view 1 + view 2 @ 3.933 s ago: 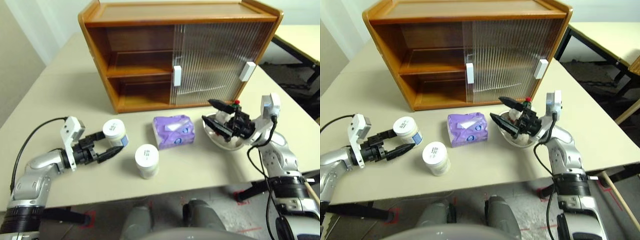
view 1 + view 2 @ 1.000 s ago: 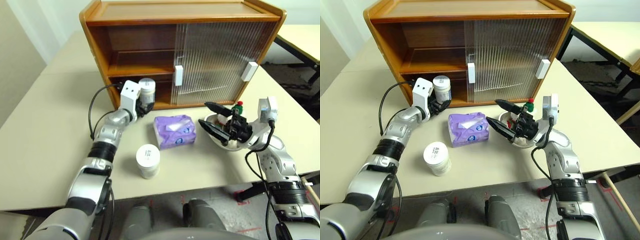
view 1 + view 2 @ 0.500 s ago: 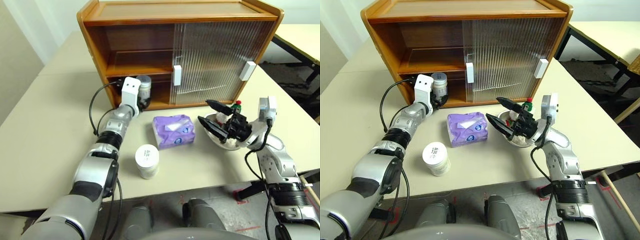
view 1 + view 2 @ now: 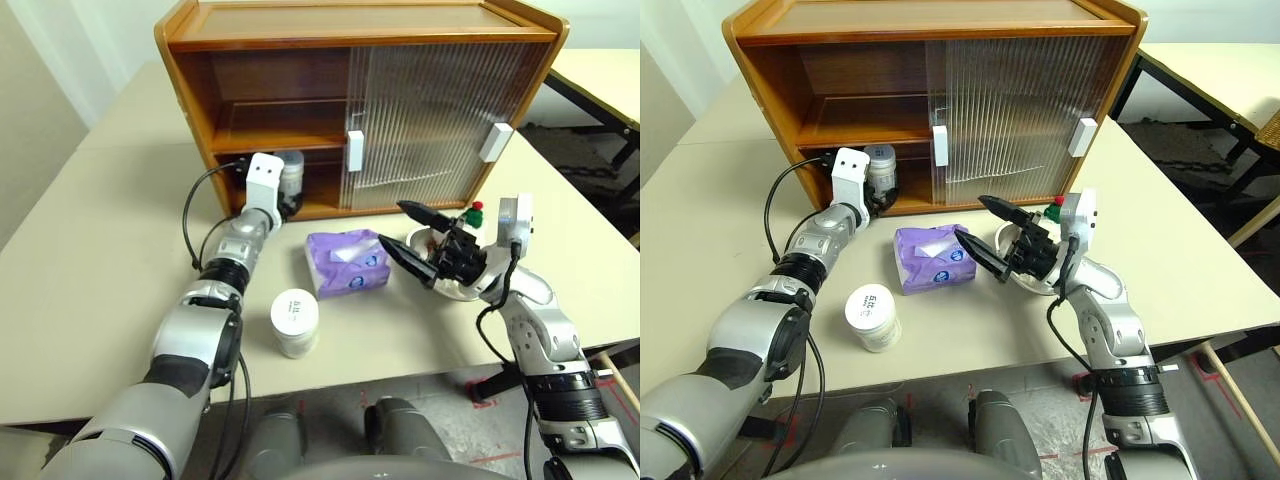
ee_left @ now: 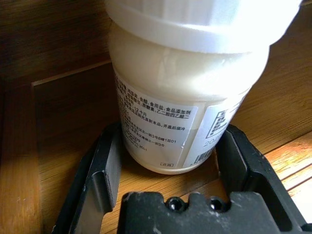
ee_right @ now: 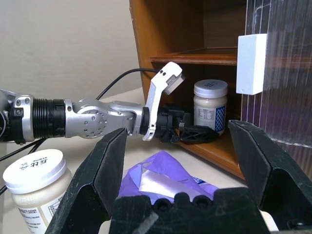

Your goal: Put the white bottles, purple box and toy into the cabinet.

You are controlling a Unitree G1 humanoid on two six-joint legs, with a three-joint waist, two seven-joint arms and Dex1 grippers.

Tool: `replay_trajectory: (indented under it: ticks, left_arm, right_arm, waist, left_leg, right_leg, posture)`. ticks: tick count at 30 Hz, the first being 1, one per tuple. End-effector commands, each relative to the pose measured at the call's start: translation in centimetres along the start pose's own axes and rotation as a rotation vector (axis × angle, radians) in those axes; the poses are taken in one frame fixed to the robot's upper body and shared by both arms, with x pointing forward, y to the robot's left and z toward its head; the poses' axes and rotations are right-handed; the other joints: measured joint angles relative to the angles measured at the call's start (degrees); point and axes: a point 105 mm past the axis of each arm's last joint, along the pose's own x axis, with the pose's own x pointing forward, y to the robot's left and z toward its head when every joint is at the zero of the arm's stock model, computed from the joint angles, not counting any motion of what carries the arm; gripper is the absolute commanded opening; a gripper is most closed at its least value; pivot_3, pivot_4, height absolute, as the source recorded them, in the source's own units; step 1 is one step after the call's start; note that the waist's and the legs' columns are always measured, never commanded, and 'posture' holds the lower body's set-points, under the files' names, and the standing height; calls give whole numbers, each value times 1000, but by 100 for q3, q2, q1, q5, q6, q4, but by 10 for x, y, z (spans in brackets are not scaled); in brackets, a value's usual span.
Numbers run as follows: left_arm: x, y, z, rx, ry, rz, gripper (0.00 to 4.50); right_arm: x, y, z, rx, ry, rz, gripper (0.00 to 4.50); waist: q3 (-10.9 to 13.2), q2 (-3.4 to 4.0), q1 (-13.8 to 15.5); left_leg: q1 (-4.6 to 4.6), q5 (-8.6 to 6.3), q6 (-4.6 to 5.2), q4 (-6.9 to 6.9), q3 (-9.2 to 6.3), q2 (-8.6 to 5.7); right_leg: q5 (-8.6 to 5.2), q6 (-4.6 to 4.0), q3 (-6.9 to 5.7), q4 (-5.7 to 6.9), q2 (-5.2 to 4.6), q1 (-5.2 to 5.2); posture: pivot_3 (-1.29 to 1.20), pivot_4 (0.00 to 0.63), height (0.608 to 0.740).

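Left claw [image 5: 165,195] is setting one of the white bottles [image 4: 290,172] on the cabinet [image 4: 360,100] floor, bottom-left bay at the tabletop's far edge; fingers are bracketing the label snugly, so I'd open wider and back straight out level to avoid tipping it. Second bottle [image 4: 294,320], squat white jar with round lid and blue-print label, is standing near the front edge, with the crinkly purple box [image 4: 347,262] mid-tabletop beyond it. Right claw [image 4: 404,232] is hovering wide open and empty beside the box, the toy [image 4: 476,212] sitting behind it.
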Motion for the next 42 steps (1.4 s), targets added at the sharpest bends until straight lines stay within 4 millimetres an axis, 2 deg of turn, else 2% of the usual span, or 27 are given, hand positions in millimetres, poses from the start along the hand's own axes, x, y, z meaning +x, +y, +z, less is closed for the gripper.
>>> replay_trajectory:
  ticks: [1, 2, 6, 19, 32, 35, 36, 42]
  left_arm:
    - [3, -8, 10, -11, -31, -28, 3123]
    - [3, -10, 10, -13, -32, -34, 3123]
    - [3, -15, 9, -6, -32, -44, 4486]
    - [-4, -10, 3, -8, -40, -45, 4486]
    - [-38, 0, 1, -46, -60, -17, 4486]
    - [-45, 8, 0, -71, -64, 20, 3921]
    - [-46, 9, 0, -75, -62, 29, 3597]
    - [-48, 15, 4, -78, -72, 78, 1223]
  right_arm:
    - [0, 1, 1, -2, 2, 4, 4500]
    - [0, 1, 1, -2, 3, 5, 4500]
    - [0, 0, 0, -4, 9, 6, 4500]
    - [2, 0, -4, 3, 7, 11, 4500]
    - [11, 4, -8, 7, -1, 67, 4500]
    - [11, 3, -9, 7, 0, 72, 4500]
    - [11, 3, -9, 7, 0, 74, 4500]
    - [12, 4, -11, 10, -1, 88, 4500]
  waist:
    - [0, 0, 0]
    - [0, 0, 0]
    - [0, -1, 1]
    - [1, -1, -3]
    - [-3, -1, 5]
    - [-4, -2, 12]
    - [-4, -3, 17]
    - [-5, -4, 23]
  left_leg:
    - [0, 0, 0, 0, 0, 0]
    - [0, 3, 5, 0, 0, 0]
    - [-1, 6, 10, -1, 0, 0]
    - [1, 6, 10, -2, 0, 1]
    - [6, 6, 10, 5, 0, 2]
    - [9, 6, 10, 6, 0, 2]
    - [9, 6, 11, 7, 0, 2]
    - [8, 4, 7, 27, -1, 2]
  right_leg:
    - [0, 0, 0, 0, 0, 0]
    - [0, 0, 0, -1, 0, 0]
    - [0, 0, 0, -2, 0, 0]
    - [0, 0, 2, -1, 1, 0]
    - [3, -4, 7, 18, -1, 0]
    - [3, -4, 8, 25, -2, 0]
    - [3, -5, 8, 25, -2, 0]
    - [5, -4, 6, 33, -3, 4]
  posture:
    - [2, 15, 740]
    - [3, 15, 740]
    - [6, 16, 740]
    - [18, 11, 740]
    - [48, 0, 740]
    - [55, 0, 740]
    - [55, 0, 740]
    - [59, 0, 740]
